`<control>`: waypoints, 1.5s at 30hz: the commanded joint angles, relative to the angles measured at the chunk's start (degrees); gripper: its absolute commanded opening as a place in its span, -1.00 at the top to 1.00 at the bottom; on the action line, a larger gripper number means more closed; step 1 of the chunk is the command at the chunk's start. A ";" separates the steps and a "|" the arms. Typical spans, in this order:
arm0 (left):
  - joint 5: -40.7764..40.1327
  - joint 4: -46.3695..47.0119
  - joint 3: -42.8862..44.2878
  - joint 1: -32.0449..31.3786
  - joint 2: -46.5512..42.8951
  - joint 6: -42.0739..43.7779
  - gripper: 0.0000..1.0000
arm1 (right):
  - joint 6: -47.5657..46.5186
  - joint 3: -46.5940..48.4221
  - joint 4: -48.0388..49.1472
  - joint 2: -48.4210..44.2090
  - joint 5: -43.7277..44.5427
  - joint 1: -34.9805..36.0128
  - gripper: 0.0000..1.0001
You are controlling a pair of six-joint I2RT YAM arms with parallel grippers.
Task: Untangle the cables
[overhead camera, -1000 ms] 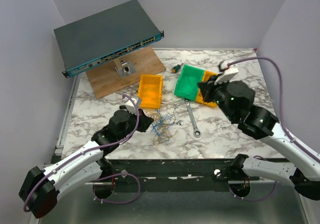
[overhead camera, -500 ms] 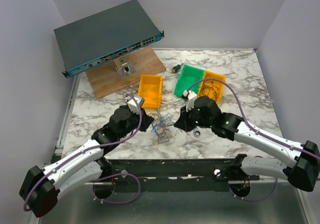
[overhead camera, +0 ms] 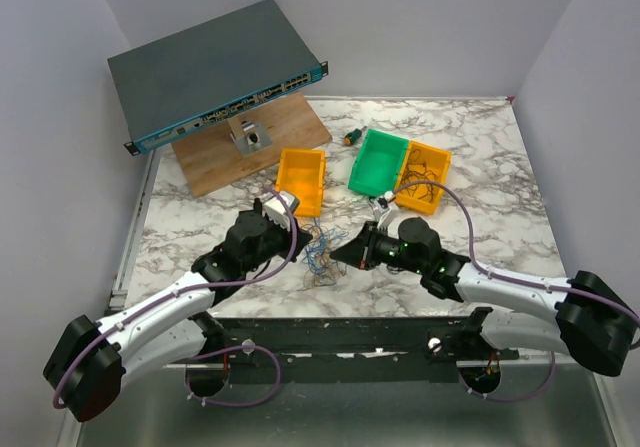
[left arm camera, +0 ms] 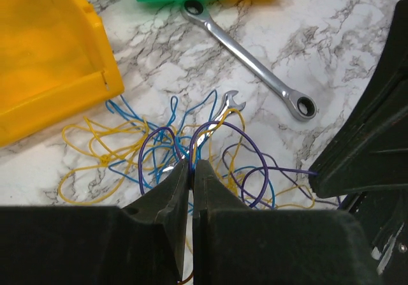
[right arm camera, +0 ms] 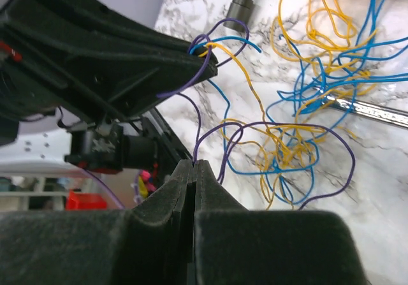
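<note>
The cables are a loose tangle of thin blue, yellow and purple wires on the marble table between my two grippers. My left gripper is shut on a few strands, purple and blue among them, pinched at its tips. My right gripper faces it from the right, shut on a purple wire that runs into its tips. In the right wrist view the left gripper holds purple, blue and yellow strands lifted off the tangle.
A long silver wrench lies right of the tangle; a small wrench lies under the wires. A yellow bin, green bin and an orange bin of wires stand behind. A network switch rests on a wooden board.
My right arm has swung from the bins at the back right down to the tangle and now meets the left gripper there. The left gripper has edged slightly right.
</note>
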 commanded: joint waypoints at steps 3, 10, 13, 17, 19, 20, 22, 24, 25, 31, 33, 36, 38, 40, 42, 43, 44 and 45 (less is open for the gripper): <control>-1.92 10.37 -4.73 -0.94 -1.74 4.14 0.85 | 14.48 -2.55 21.89 5.91 5.00 0.28 0.92; -4.94 11.74 -5.93 -1.47 -2.80 5.35 0.86 | 18.46 -3.81 29.40 9.02 5.58 0.30 0.64; -5.72 12.01 -6.34 -1.81 -3.79 5.62 0.86 | 19.03 -1.80 25.92 10.34 5.67 0.29 0.55; -5.68 12.51 -7.08 -1.93 -4.81 5.71 0.86 | 21.05 -0.49 25.72 12.84 5.17 0.35 0.53; -5.81 12.41 -7.46 -2.01 -5.19 5.71 0.86 | 21.62 0.00 25.70 13.75 4.74 0.31 0.48; -5.80 12.40 -7.65 -2.05 -5.53 5.71 0.86 | 21.73 0.01 26.10 14.15 4.58 0.30 0.44; -5.82 12.66 -8.01 -2.01 -6.25 5.68 0.86 | 22.32 0.14 26.46 14.76 4.36 0.33 0.34; -5.78 12.60 -8.12 -2.10 -6.68 5.71 0.86 | 22.28 0.53 26.54 15.28 4.05 0.29 0.32; -5.80 12.57 -8.13 -2.10 -6.72 5.71 0.86 | 22.28 0.90 26.54 15.56 3.83 0.32 0.32; -5.79 12.26 -8.04 -2.44 -6.94 5.79 0.86 | 22.41 2.67 27.35 17.57 3.26 0.36 0.26; -5.73 12.21 -8.13 -2.53 -7.00 5.88 0.86 | 22.39 3.24 27.94 18.26 3.06 0.33 0.29; -5.64 11.99 -7.95 -2.63 -6.78 5.88 0.87 | 21.87 5.09 26.20 19.37 2.43 0.29 0.74; -5.47 11.69 -7.79 -2.67 -6.71 5.82 0.84 | 21.08 5.92 24.25 19.25 2.29 0.30 0.99; -5.75 11.07 -7.61 -2.67 -6.40 5.49 0.68 | 19.70 6.36 21.94 17.89 2.16 0.32 0.99; -5.78 10.15 -7.22 -2.62 -5.84 4.75 0.45 | 17.50 6.99 17.86 15.38 2.46 0.35 0.99; -6.52 9.69 -6.95 -2.63 -5.47 4.43 0.32 | 15.87 7.61 14.63 13.70 2.66 0.29 0.99; -7.44 9.32 -6.75 -2.63 -4.97 4.24 0.21 | 14.21 8.60 11.30 12.37 2.84 0.29 0.99; -7.82 8.98 -6.44 -2.63 -4.38 4.07 0.10 | 11.99 10.09 6.98 10.73 2.97 0.30 0.99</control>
